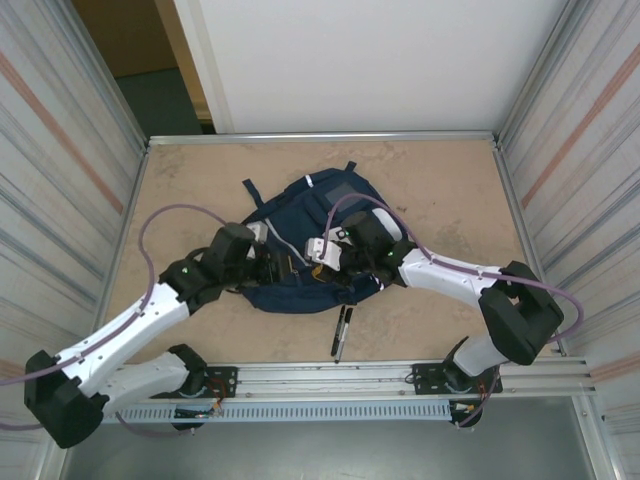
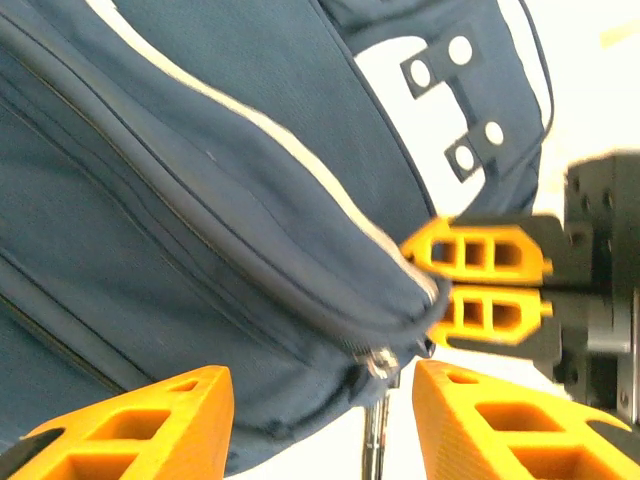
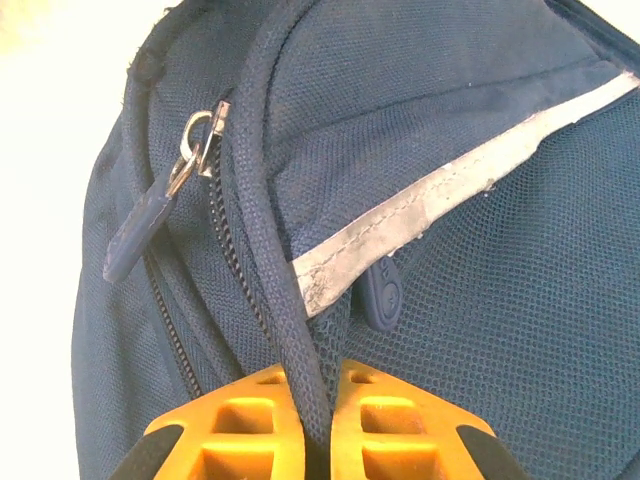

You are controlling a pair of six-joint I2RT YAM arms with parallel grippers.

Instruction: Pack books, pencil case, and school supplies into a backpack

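The backpack [image 1: 312,200] lies mid-frame in the top view. The right gripper [image 3: 318,400] is clamped on its rim cord [image 3: 262,200]. The left gripper [image 2: 320,400] stands jaws apart, just left of the zip slider [image 2: 378,360]. Tension the cord first, then pinch the slider squarely. A pen [image 1: 341,332] lies lower centre, outside.

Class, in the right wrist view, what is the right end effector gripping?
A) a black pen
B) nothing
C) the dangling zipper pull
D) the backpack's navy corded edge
D: the right end effector is shut on the navy corded edge of the backpack, which runs down between its jaws; the zipper pull hangs free to the left.
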